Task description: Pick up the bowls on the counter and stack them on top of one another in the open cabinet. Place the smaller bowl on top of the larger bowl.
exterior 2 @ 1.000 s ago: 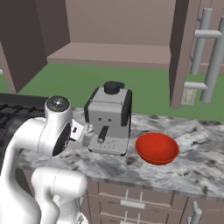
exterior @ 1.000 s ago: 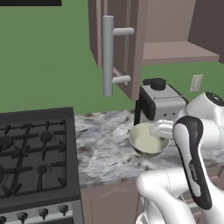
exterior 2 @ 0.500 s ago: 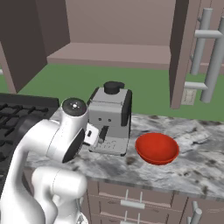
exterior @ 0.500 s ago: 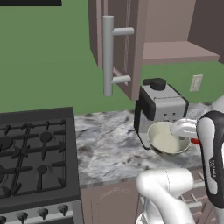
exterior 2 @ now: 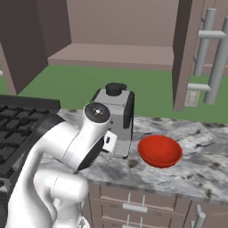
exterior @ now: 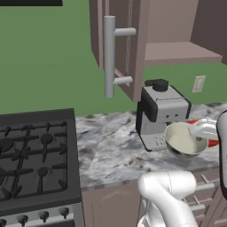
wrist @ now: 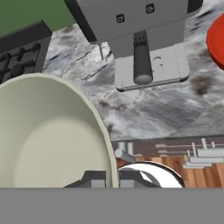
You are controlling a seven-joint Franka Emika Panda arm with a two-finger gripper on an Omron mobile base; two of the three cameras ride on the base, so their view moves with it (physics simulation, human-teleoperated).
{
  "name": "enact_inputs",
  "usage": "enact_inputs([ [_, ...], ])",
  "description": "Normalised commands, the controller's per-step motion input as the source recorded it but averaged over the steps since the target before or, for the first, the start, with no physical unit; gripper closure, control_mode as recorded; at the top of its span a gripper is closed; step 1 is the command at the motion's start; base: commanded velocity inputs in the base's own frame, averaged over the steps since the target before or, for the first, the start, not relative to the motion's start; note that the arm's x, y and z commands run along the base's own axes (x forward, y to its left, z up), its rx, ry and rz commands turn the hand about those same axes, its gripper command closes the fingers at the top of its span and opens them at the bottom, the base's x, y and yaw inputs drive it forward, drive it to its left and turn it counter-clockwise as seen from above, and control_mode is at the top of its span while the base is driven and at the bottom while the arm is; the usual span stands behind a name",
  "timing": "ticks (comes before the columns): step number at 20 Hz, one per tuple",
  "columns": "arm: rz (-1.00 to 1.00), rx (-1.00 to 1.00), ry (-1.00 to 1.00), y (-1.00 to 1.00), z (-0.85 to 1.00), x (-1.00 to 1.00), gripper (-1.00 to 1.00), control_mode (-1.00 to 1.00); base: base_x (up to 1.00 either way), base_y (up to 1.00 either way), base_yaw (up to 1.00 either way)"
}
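Gripper: the gripper (wrist: 112, 179) is pinching the rim of the smaller bowl (exterior: 185, 140) between its closed fingertips — one tip inside the wall, one outside; a rim pinch is probably the only hold a deep bowl allows
Smaller bowl: it is hanging in the air, tipped so its cream inside is facing the left base camera; it is sitting in front of the coffee machine (exterior: 160, 113), clear of the counter (exterior: 111, 142)
Larger bowl: the larger bowl (exterior 2: 160, 151) is resting upright on the marbled stone, just beside the coffee machine; since it has to go underneath, carrying the small one first looks out of order — a judgement only
Cabinet: the cabinet (exterior 2: 116, 55) is standing open above, its flat shelf bare; its door (exterior: 128, 44) with the grey bar handle (exterior: 110, 56) is swinging out over the worktop
Room: a black gas stove (exterior: 35, 155) is lying at the far end of the counter; green wall is showing behind; brown drawer fronts are running below
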Motion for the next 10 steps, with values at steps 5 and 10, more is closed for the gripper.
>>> enact_inputs([
  [5,0.01,0.02,0.0,-0.38,-0.2,-0.01,1.0,-1.0,0.0,0.0,0.0],
  [10,0.0,0.06,0.0,-0.43,-0.16,0.0,1.0,-1.0,0.0,0.0,0.0],
])
